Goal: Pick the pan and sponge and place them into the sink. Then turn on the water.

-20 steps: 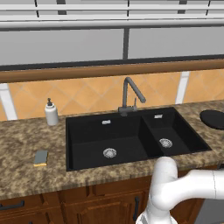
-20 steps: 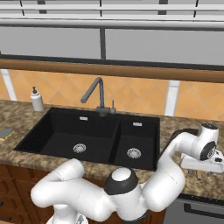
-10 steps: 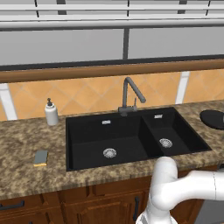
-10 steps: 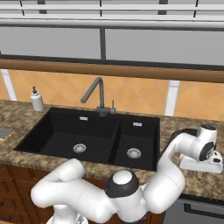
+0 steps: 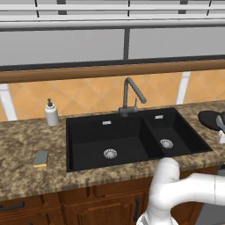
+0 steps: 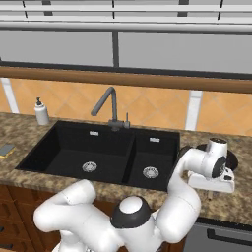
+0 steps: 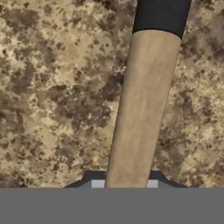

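Because the gripper appears clamped low on the pan handle at 6 o'clock, lifting may tip the pan sideways.

The white arm is rising from the base, bending at a dark-jointed elbow and reaching out to the robot's right; the wrist is turning downward, so the hand is pointing at the surface below; the gripper is sitting with its jaws drawn in against the pan handle, one dark fingertip pressing each side of it.
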